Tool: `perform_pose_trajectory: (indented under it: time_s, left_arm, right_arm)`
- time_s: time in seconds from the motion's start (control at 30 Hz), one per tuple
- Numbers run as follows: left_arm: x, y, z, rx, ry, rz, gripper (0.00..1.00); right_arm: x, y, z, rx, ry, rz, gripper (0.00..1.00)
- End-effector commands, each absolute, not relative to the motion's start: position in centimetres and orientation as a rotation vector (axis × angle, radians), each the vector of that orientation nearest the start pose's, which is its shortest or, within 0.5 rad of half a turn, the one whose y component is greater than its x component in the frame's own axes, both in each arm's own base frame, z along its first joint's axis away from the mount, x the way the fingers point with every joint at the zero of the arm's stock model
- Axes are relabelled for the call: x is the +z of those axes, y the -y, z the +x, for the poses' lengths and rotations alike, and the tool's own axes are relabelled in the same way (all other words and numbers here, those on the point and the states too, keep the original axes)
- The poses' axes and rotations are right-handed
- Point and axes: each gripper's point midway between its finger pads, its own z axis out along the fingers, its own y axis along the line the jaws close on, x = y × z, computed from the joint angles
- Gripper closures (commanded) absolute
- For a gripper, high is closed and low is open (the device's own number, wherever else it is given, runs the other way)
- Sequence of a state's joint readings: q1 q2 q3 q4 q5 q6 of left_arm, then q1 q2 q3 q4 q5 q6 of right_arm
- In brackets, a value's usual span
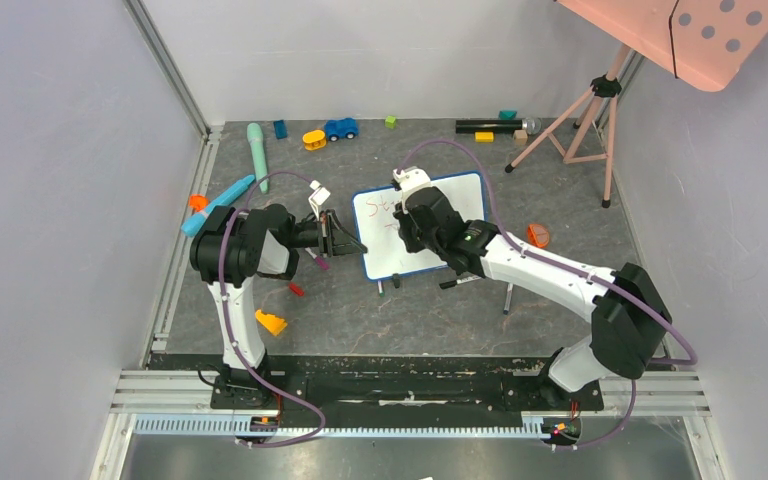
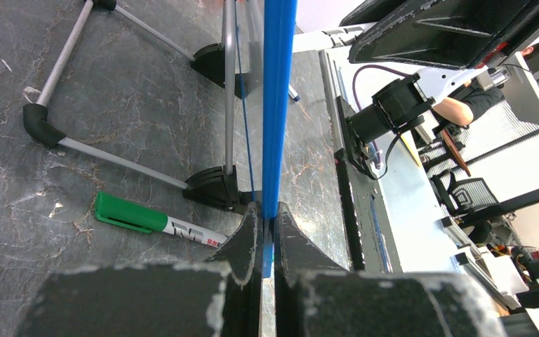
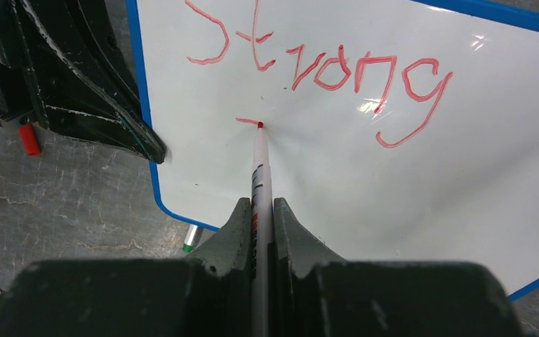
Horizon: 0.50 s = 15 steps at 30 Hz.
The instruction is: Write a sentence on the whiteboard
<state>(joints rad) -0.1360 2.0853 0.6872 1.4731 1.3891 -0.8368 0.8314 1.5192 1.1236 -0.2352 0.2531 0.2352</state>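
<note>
The whiteboard [image 1: 380,232] with its blue frame stands mid-table, partly hidden by my right arm. My left gripper [image 1: 352,243] is shut on the whiteboard's left edge; in the left wrist view the blue frame [image 2: 278,105] runs up from between my shut fingers [image 2: 268,226]. My right gripper [image 3: 258,210] is shut on a red marker [image 3: 260,165], whose tip touches the whiteboard [image 3: 365,175]. The sentence [image 3: 323,67] reads "Strong" in red, with a short red stroke [image 3: 247,121] started below it at the marker tip.
A green marker [image 2: 158,221] lies under the board by its black feet [image 2: 214,188]. Toys lie along the back: a teal cylinder [image 1: 257,148], blue car [image 1: 340,128], yellow blocks [image 1: 314,139]. A pink tripod [image 1: 580,115] stands back right. An orange piece [image 1: 538,235] lies right of the board.
</note>
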Motion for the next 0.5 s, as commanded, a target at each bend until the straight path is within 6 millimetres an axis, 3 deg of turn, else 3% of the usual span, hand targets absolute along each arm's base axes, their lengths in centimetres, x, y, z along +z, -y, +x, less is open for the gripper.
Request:
perform_pose_trajectory:
  time_s: [0.0, 0.27, 0.47]
  left_arm:
    - [9.8, 22.3, 30.0, -1.712, -1.675, 0.774, 0.98]
    - [9.9, 22.3, 30.0, -1.712, -1.675, 0.775, 0.98]
    - [9.8, 22.3, 30.0, -1.713, -1.676, 0.776, 0.98]
  right_arm:
    - [18.3, -29.1, 32.3, 0.326, -2.080, -0.464, 1.00]
    - [20.7, -29.8, 32.1, 0.413, -1.990, -0.466, 1.00]
    - [20.4, -30.5, 32.4, 0.421, -1.997, -0.487, 1.00]
